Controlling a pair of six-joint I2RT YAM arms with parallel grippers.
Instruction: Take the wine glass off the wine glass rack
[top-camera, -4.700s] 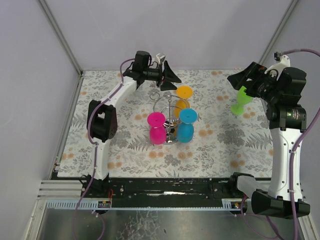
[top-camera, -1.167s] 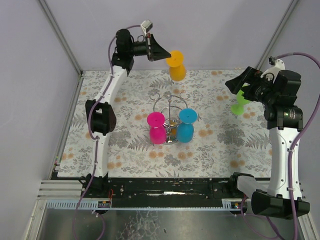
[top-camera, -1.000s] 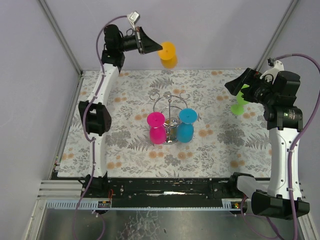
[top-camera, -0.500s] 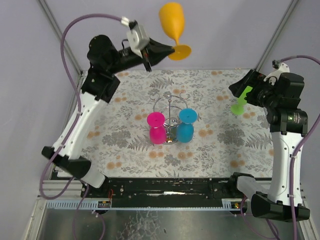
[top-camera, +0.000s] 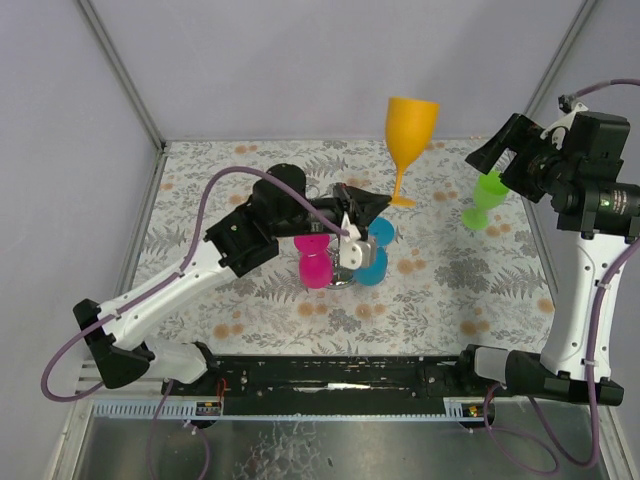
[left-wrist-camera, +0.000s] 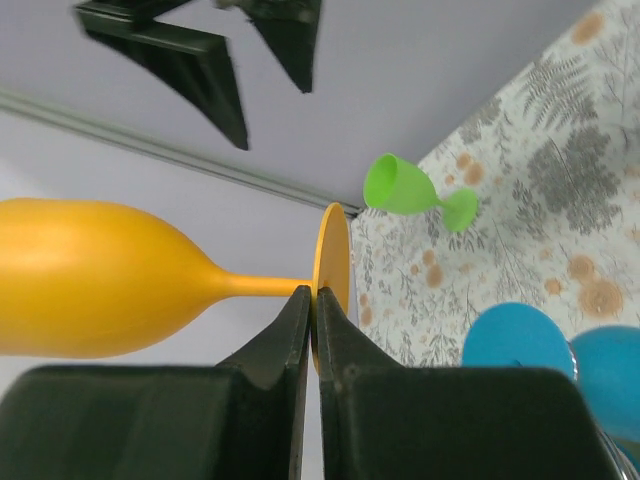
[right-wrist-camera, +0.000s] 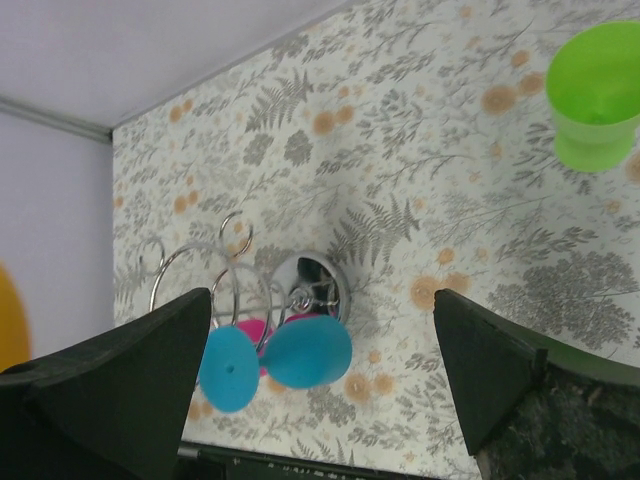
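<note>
Rack (right-wrist-camera: 312, 283) shiny mtl, glass (top-camera: 411, 120) matt plastic.

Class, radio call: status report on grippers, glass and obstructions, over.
Left gripper shut on foot of orange plastic wine glass; glass upright, clear of silver wire rack. Right gripper open, empty. Pink glass, blue glass hang on rack.

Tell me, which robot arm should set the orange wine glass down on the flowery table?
Left. The left gripper is shut on the foot of the orange wine glass, holding it upright above the flowery table. The right gripper is open and empty, over by the green wine glass.
</note>
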